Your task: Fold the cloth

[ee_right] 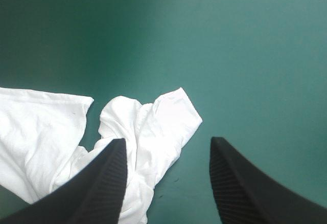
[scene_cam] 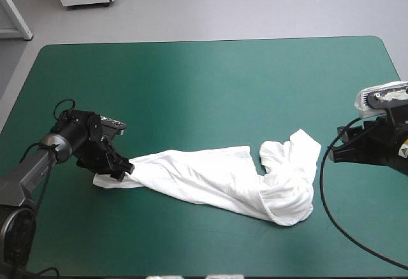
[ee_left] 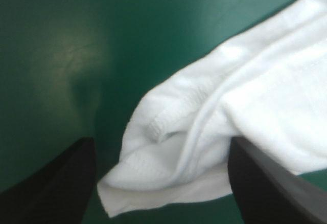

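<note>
The T-shirt (scene_cam: 223, 180) lies on the teal-green table (scene_cam: 191, 81) as a long rumpled strip (toward the near edge), running from one arm to the other. The left gripper (ee_left: 161, 142) is spread wide over the strip's hemmed end, gripping nothing. The right gripper (ee_right: 167, 141) is also spread and empty, the other end just ahead of it.

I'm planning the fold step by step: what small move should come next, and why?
Probably close the left hand on the T-shirt: it stands open with the shirt's end lying inside its gap, while the open right hand sits beside the other end, holding nothing.
</note>
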`<state>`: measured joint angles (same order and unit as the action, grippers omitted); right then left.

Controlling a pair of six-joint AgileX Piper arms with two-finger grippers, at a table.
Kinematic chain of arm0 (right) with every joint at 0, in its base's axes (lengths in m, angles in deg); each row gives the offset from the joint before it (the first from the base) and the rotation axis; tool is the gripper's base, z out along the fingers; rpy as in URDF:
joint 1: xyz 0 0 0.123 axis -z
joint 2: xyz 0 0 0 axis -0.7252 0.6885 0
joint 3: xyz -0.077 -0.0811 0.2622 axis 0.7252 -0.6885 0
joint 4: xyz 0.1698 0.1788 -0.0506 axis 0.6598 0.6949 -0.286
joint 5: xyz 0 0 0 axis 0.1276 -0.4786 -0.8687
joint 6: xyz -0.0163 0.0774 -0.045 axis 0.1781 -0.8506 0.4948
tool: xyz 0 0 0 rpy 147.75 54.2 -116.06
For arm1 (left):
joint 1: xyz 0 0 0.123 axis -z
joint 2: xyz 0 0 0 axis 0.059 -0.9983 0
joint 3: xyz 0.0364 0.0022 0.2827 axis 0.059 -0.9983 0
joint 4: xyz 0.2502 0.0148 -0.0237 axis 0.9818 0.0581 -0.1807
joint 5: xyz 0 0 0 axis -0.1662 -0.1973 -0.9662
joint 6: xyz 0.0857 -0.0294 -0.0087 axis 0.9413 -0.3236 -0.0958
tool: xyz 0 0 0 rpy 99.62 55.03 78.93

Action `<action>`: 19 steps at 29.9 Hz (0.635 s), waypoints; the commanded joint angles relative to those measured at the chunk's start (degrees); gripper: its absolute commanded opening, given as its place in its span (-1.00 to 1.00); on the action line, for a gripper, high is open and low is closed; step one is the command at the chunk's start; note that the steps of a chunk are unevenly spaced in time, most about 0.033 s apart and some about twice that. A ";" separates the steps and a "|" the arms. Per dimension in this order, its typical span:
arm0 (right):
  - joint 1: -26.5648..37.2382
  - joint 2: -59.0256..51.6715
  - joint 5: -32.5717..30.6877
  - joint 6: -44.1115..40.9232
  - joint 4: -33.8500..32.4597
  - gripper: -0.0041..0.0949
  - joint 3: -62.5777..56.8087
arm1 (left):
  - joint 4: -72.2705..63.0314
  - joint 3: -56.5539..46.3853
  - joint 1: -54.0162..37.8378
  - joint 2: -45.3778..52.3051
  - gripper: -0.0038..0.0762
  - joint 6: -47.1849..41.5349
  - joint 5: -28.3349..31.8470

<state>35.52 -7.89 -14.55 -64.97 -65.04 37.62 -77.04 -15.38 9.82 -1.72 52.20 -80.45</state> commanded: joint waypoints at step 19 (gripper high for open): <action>0.02 26.68 12.35 -5.74 -10.38 0.04 -1.25 | -4.29 1.10 -0.09 -5.80 -0.92 -0.73 0.98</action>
<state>35.52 16.11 -5.66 -69.91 -73.95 35.22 -82.52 -13.83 9.63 -6.50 52.25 -82.65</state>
